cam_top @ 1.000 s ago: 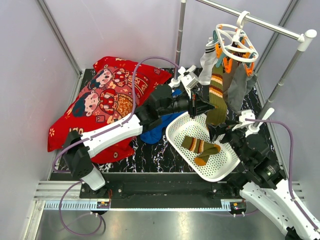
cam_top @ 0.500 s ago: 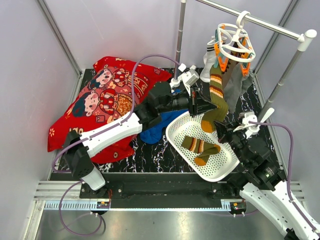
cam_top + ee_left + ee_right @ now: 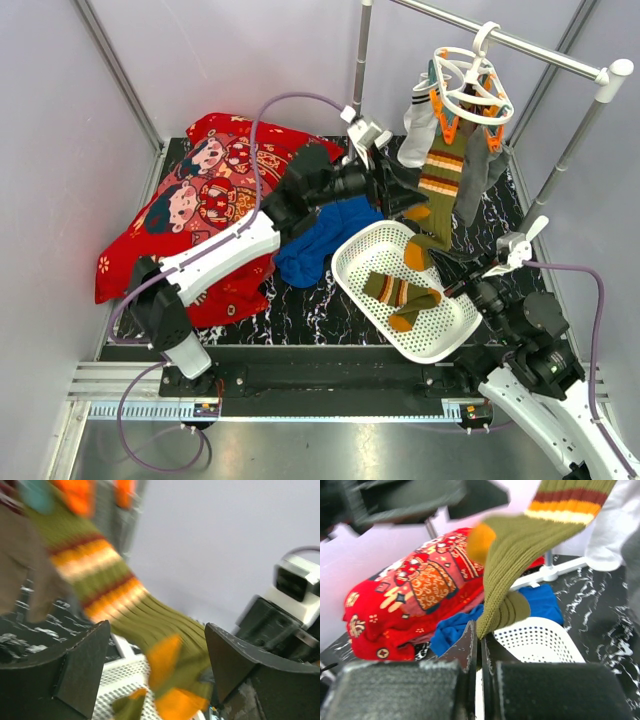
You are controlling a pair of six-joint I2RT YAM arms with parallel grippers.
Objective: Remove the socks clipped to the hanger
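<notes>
The white ring hanger [image 3: 470, 85] hangs from the rail with a white sock [image 3: 418, 130], an olive-green striped sock [image 3: 438, 180] and a grey sock [image 3: 480, 170] clipped to it. My right gripper [image 3: 481, 632] is shut on the edge of the olive sock [image 3: 520, 555] near its foot, just above the basket. My left gripper [image 3: 157, 665] is open, its fingers [image 3: 75, 670] standing either side of the same sock [image 3: 145, 625] without touching it. From above, the left gripper [image 3: 410, 198] is beside the sock's striped middle and the right gripper [image 3: 445, 260] at its lower end.
A white perforated basket [image 3: 345, 270] under the hanger holds another olive-green sock [image 3: 400, 292]. A blue cloth [image 3: 320, 245] and a red printed cushion [image 3: 200, 210] lie to the left. The rack's upright pole [image 3: 360, 70] stands behind my left gripper.
My left gripper let go of the olive sock and opened wide. My right gripper shut on the sock's lower end. The hanger and socks swung.
</notes>
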